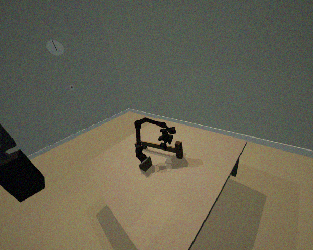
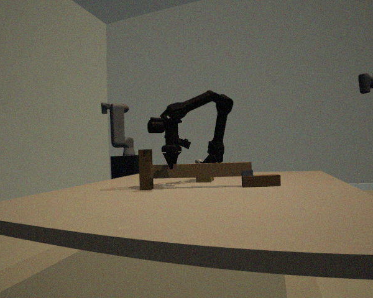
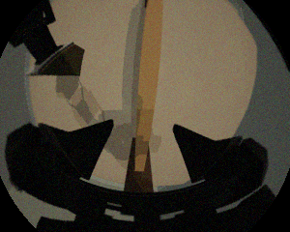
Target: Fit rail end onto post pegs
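On the table (image 1: 161,204) (image 2: 193,208) (image 3: 203,72), our rail (image 1: 156,146) (image 2: 212,169) (image 3: 149,72) looks nearly level, its near end against the post (image 1: 179,150) (image 2: 145,169) (image 3: 138,181), its far end at the footboard block (image 2: 261,180). Our tool (image 1: 166,142) (image 2: 171,165) (image 3: 144,126) is open, gripping nothing. Fitting and release look done; we cannot confirm peg depth.

From here I see the dark arm (image 1: 154,121) (image 2: 196,100) arching above the open, empty claw (image 1: 165,145) (image 2: 171,166) (image 3: 144,126), which points downward
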`<state>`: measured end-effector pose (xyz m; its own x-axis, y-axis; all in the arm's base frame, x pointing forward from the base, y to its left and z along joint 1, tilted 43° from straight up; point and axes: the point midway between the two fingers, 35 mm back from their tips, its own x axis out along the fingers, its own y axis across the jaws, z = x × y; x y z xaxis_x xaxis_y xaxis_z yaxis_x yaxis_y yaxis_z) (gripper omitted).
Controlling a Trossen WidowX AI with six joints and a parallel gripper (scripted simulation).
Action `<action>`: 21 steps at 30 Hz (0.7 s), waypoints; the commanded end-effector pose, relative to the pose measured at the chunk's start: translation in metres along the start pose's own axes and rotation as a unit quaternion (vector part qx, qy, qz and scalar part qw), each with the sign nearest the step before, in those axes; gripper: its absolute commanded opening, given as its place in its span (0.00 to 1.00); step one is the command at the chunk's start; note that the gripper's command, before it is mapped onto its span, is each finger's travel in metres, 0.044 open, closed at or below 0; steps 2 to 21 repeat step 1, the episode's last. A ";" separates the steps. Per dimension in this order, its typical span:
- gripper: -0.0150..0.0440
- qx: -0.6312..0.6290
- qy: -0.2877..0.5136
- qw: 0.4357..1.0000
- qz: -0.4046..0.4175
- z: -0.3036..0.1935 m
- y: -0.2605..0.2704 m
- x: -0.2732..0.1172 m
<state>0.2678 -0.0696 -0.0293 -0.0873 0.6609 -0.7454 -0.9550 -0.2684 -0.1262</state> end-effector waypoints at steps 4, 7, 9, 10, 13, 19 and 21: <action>1.00 -0.001 0.000 1.000 0.001 0.000 0.001 0.000; 1.00 -0.001 0.000 1.000 0.001 0.000 0.001 0.000; 1.00 -0.001 0.000 1.000 0.001 0.000 0.001 0.000; 1.00 -0.001 0.000 1.000 0.001 0.000 0.001 0.000; 1.00 -0.001 0.000 1.000 0.001 0.000 0.001 0.000; 1.00 -0.001 0.000 1.000 0.001 0.000 0.001 0.000; 1.00 -0.001 0.000 1.000 0.001 0.000 0.001 0.000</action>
